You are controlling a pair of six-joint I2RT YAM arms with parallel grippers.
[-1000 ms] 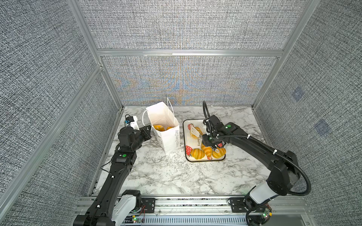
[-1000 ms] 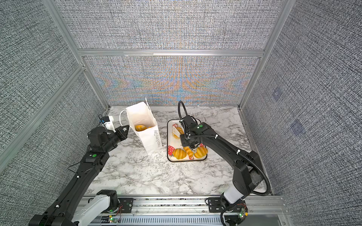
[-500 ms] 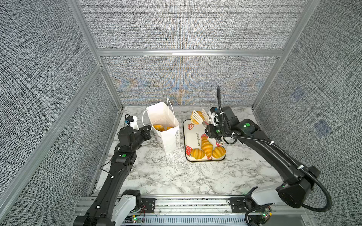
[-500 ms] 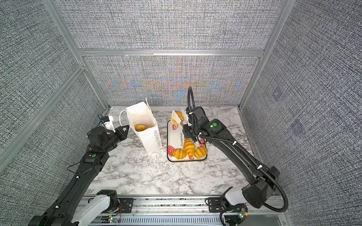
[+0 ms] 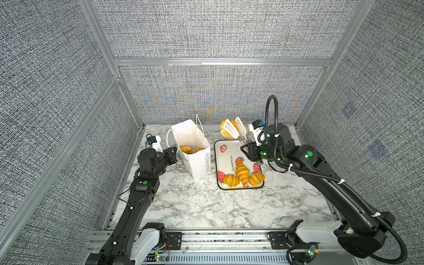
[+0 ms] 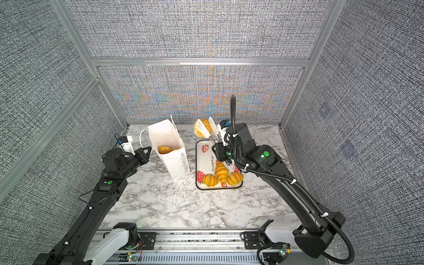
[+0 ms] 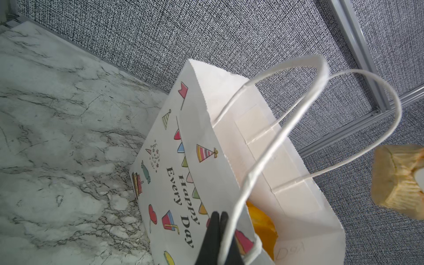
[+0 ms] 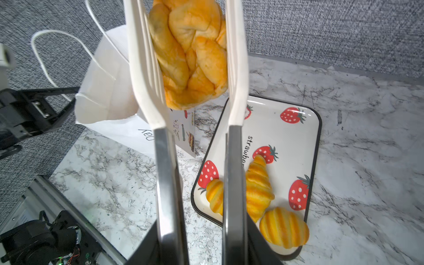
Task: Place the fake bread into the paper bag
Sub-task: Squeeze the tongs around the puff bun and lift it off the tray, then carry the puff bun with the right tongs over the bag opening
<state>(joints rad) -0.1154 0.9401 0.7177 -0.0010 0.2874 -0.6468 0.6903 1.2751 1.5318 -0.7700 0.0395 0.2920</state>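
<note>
The right end effector [image 5: 246,149] pinched tongs [image 8: 236,68], which clamped the braided loaf [image 8: 192,57] in the air beside the mouth of the paper bag [image 5: 197,158]. The left end effector [image 5: 173,150], pressed together, stood at the bag's rim. Inside it lay other bread [image 5: 187,150].

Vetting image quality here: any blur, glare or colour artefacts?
In both top views, rainbow moiré ripples across the back wall; otherwise sharp, evenly lit. Left wrist view: the paper bag is crisp, the braided loaf at the edge blurred and pale. Right wrist view: the tongs near the lens look soft.
</note>
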